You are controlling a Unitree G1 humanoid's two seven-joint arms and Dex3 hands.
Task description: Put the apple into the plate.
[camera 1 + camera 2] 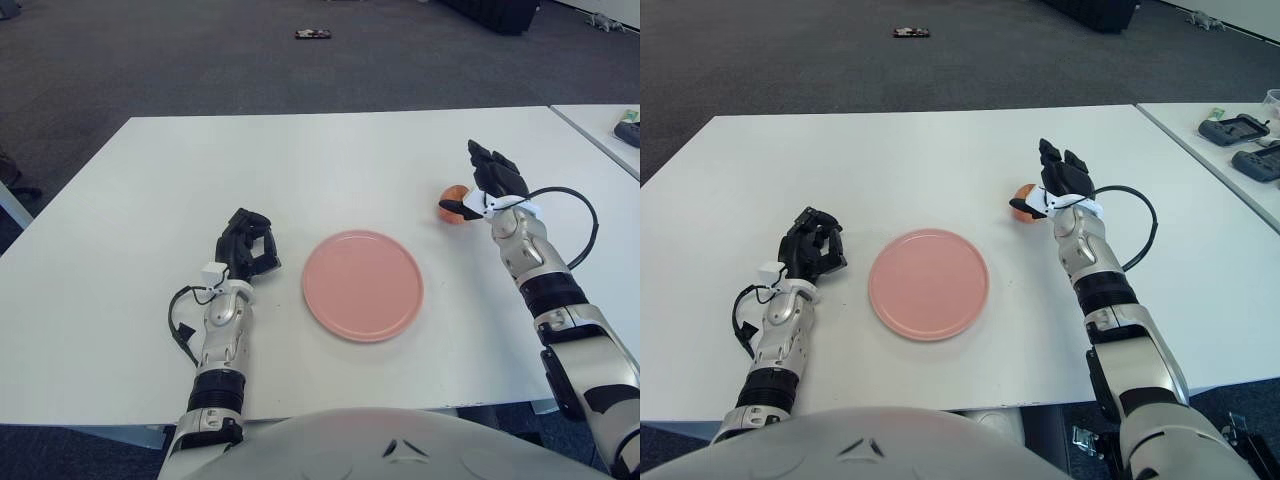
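- Left eye view: the apple [455, 201] sits on the white counter [300, 170], to the right of and a little beyond the pink plate [362, 284], apart from its rim.
- The right robot hand [492, 183] stands just right of the apple, fingers [497, 166] raised and spread, the thumb reaching across the fruit's near side in the view. The hand's fingers are apart and nothing is closed around the apple; whether the thumb truly touches it I cannot tell.
- So the apple lies immediately left of the right hand, between that hand and the plate. A grasp would likely need the fingers brought over or around the fruit, then a carry left and nearer.
- The left robot hand [245, 245] shows left of the plate, fingers curled in, holding nothing; it is well apart from the apple, so the right hand is by far the nearer.
- Right eye view: the apple [1023, 202] again peeks out at the left side of the right robot hand [1060, 185], partly hidden behind it. It is round, with no long axis to speak of.
- The plate [928, 283] is bare, near and left of the apple; the left robot hand [812, 247] is curled at the plate's left.
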